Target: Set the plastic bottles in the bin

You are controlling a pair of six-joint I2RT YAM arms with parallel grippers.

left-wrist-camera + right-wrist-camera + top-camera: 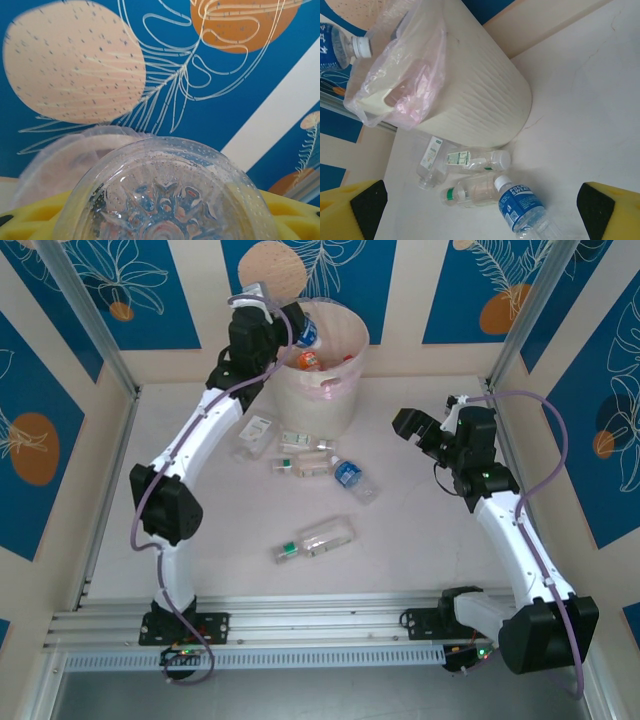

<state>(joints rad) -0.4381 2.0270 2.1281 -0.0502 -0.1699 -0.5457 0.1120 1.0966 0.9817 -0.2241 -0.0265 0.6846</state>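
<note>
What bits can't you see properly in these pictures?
- Bottles inside the bin: top view, the left tool and bin wall hide most, so no count.
- Held bottle: left wrist view, its base hides cap and label.
- Blue-labelled bottle: right wrist view, bottom edge cuts it off.
- Table bottles: top view, label print too small.

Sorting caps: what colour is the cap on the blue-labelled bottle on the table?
White cap, best in right wrist view.

The bin (320,400) is pinkish-cream, the wall panels (150,290) blue with white leaf lines, the blue-labelled bottle (332,47) white-capped.
</note>
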